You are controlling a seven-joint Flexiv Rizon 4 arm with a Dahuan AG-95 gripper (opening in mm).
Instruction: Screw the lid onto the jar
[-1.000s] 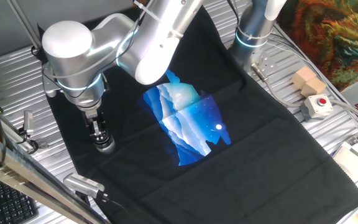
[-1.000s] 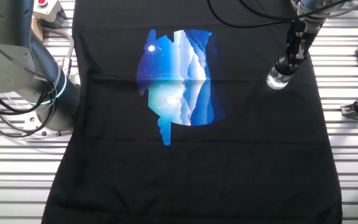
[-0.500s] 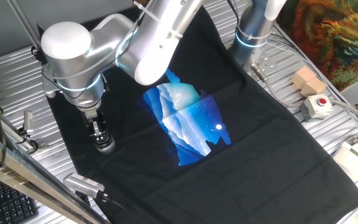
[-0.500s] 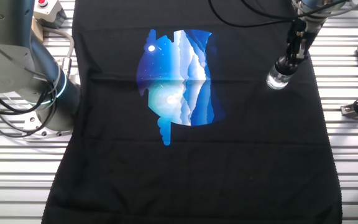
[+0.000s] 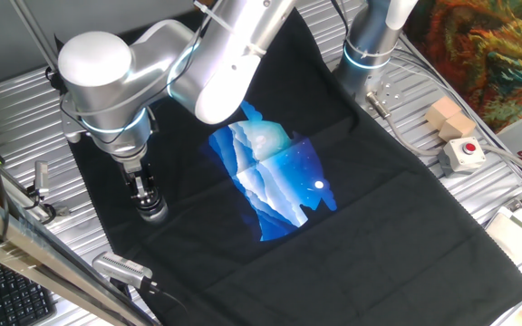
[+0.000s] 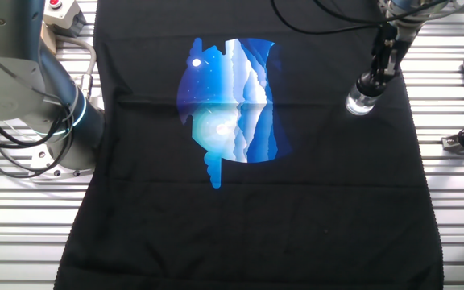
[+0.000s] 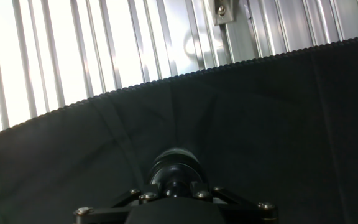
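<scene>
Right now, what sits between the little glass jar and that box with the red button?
Black cloth with its blue mountain print, seen in one fixed view between the jar and the red-buttoned box.

The jar [image 6: 360, 101], small, squat and of clear shining glass, hangs by its lid from the gripper, above the black cloth near one edge. The lid [image 6: 367, 83], a tiny dark round cap, sits level on its top.

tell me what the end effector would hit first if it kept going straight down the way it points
The end effector points straight down with the jar held by its lid between its tips. The bottom of the jar would hit the black cloth first.
</scene>
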